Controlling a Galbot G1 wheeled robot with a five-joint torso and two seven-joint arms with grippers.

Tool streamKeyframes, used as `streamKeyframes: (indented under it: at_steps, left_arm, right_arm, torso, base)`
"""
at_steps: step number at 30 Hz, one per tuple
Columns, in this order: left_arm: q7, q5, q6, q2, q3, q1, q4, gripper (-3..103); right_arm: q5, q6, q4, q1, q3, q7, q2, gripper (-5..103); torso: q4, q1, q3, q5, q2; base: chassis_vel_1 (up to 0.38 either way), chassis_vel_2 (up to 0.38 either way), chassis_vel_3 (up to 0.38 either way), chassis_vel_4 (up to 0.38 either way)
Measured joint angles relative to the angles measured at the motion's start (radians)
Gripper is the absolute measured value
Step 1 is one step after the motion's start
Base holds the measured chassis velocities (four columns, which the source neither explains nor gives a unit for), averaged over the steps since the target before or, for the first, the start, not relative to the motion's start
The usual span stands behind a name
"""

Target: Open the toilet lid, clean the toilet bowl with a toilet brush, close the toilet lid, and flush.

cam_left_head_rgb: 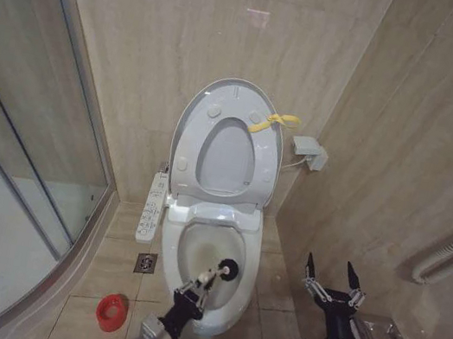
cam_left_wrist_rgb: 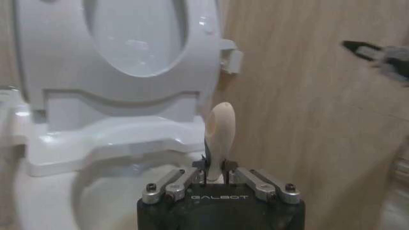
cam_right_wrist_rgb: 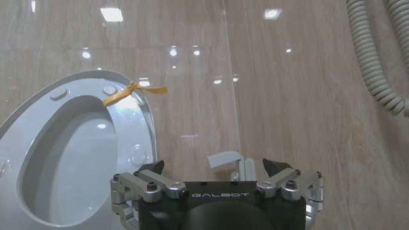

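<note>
Toilet brush (cam_left_head_rgb: pixel 217 272) in bowl, lid up.
Left gripper (cam_left_head_rgb: pixel 194 288) pinches the brush's white handle at the near rim of the toilet bowl (cam_left_head_rgb: pixel 241 299); black bristle head sits inside the bowl, right of centre; toilet lid (cam_left_head_rgb: pixel 198 107) stands raised against the far wall with the seat (cam_left_head_rgb: pixel 261 165), yellow ribbon (cam_left_head_rgb: pixel 272 121) on its right rim; right gripper (cam_left_head_rgb: pixel 334 281) hangs to the right of the bowl, fingers spread, holding nothing; red cup (cam_left_head_rgb: pixel 110 311) on floor, near left.

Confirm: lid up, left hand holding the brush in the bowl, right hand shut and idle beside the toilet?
Not quite. The right hand is open, fingers spread, as the head view shows. The rest holds: toilet lid up, left hand holding the toilet brush in the toilet bowl.
</note>
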Motion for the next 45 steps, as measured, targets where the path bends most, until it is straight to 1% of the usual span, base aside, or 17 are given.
streamKeyframes:
  at_steps: [3, 5, 6, 9, 10, 14, 16, 17, 18, 19, 20, 24, 25, 30, 33, 40, 45]
  left_arm:
    - [-0.011, -0.026, 0.018, 0.006, 0.029, -0.011, -0.007, 16]
    - [-0.023, -0.079, 0.038, 0.004, 0.046, -0.030, 0.007, 16]
    - [-0.023, -0.079, 0.038, 0.004, 0.046, -0.030, 0.007, 16]
    - [-0.036, -0.157, 0.067, 0.003, 0.055, -0.052, 0.052, 16]
    - [-0.036, -0.157, 0.067, 0.003, 0.055, -0.052, 0.052, 16]
    - [-0.051, -0.236, 0.106, -0.013, 0.056, -0.066, 0.096, 16]
    - [-0.053, -0.247, 0.112, -0.020, 0.052, -0.068, 0.112, 16]
    - [-0.052, -0.259, 0.122, -0.029, 0.051, -0.071, 0.135, 16]
    - [-0.052, -0.264, 0.125, -0.037, 0.047, -0.073, 0.156, 14]
    - [-0.053, -0.266, 0.125, -0.041, 0.038, -0.079, 0.170, 14]
    - [-0.055, -0.268, 0.125, -0.047, 0.026, -0.086, 0.190, 14]
    - [-0.057, -0.270, 0.126, -0.064, -0.002, -0.102, 0.240, 14]
    - [-0.057, -0.270, 0.125, -0.068, -0.014, -0.105, 0.247, 0]
    - [-0.053, -0.263, 0.123, -0.074, -0.042, -0.086, 0.229, 0]
    - [-0.038, -0.233, 0.112, -0.065, -0.048, -0.065, 0.205, 0]
    - [-0.002, -0.177, 0.097, -0.040, -0.063, -0.060, 0.203, 0]
    - [0.051, -0.084, 0.051, -0.004, -0.082, -0.042, 0.190, 0]
  right_arm:
    - [-0.001, 0.000, -0.002, -0.002, 0.003, 0.000, 0.001, 100]
    - [-0.004, 0.000, -0.003, 0.000, 0.002, 0.000, 0.004, 100]
    - [-0.004, 0.000, -0.003, 0.000, 0.002, 0.000, 0.004, 100]
    - [-0.004, -0.004, -0.002, 0.006, 0.003, 0.001, -0.001, 100]
    - [-0.004, -0.004, -0.002, 0.006, 0.003, 0.001, -0.001, 100]
    - [0.004, -0.006, -0.002, 0.009, 0.009, 0.004, -0.013, 100]
    - [0.005, -0.006, -0.003, 0.010, 0.009, 0.004, -0.014, 100]
    - [0.006, -0.006, -0.005, 0.013, 0.006, 0.004, -0.015, 100]
    - [0.006, -0.006, -0.005, 0.012, 0.005, 0.004, -0.015, 100]
    - [0.006, -0.006, -0.006, 0.012, 0.003, 0.004, -0.015, 100]
    - [0.006, -0.006, -0.005, 0.012, 0.001, 0.003, -0.015, 100]
    - [0.006, -0.006, -0.003, 0.008, 0.001, 0.004, -0.018, 100]
    - [0.008, -0.006, -0.002, 0.006, 0.001, 0.004, -0.020, 100]
    - [0.017, -0.005, 0.000, 0.002, 0.004, 0.004, -0.027, 100]
    - [0.020, -0.004, 0.000, 0.000, 0.004, 0.004, -0.028, 100]
    - [0.021, -0.003, 0.001, 0.000, 0.001, 0.003, -0.029, 100]
    - [0.021, -0.001, 0.003, -0.007, 0.003, 0.003, -0.029, 100]
  torso:
    - [0.0000, 0.000, 0.000, 0.0002, 0.000]
    - [0.0002, 0.000, 0.000, 0.0002, 0.000]
    - [0.0002, 0.000, 0.000, 0.0002, 0.000]
    - [0.0003, 0.000, 0.000, 0.0003, 0.000]
    - [0.0003, 0.000, 0.000, 0.0003, 0.000]
    - [0.0001, 0.000, 0.000, 0.0001, 0.000]
    - [0.0000, 0.000, 0.000, 0.0000, 0.000]
    - [-0.0013, 0.000, 0.000, -0.0005, 0.000]
    - [-0.0009, 0.000, 0.000, -0.0021, 0.000]
    - [-0.0013, 0.000, 0.000, -0.0016, 0.000]
    - [-0.0013, 0.000, 0.000, 0.0000, 0.000]
    - [-0.0004, 0.000, 0.000, -0.0008, 0.000]
    - [-0.0004, 0.000, 0.000, -0.0003, 0.000]
    - [-0.0002, 0.000, 0.000, -0.0002, 0.000]
    - [-0.0001, 0.000, 0.000, -0.0003, 0.000]
    - [-0.0003, 0.000, 0.000, -0.0002, 0.000]
    - [-0.0002, 0.000, 0.000, -0.0003, 0.000]
  base:
    - [0.000, 0.000, 0.000, 0.000]
    - [0.000, 0.000, 0.000, 0.000]
    - [0.000, 0.000, 0.000, 0.000]
    - [0.000, 0.000, 0.000, 0.000]
    - [0.000, 0.000, 0.000, 0.000]
    - [0.000, 0.000, 0.000, 0.000]
    - [0.000, 0.000, 0.000, 0.000]
    - [0.000, 0.000, 0.000, 0.000]
    - [0.000, 0.000, 0.000, 0.000]
    - [0.000, 0.000, 0.000, 0.000]
    - [0.000, 0.000, 0.000, 0.000]
    - [0.000, 0.000, 0.000, 0.000]
    - [0.000, 0.000, 0.000, 0.000]
    - [0.000, 0.000, 0.000, 0.000]
    - [0.000, 0.000, 0.000, 0.000]
    - [0.000, 0.000, 0.000, 0.000]
    - [0.000, 0.000, 0.000, 0.000]
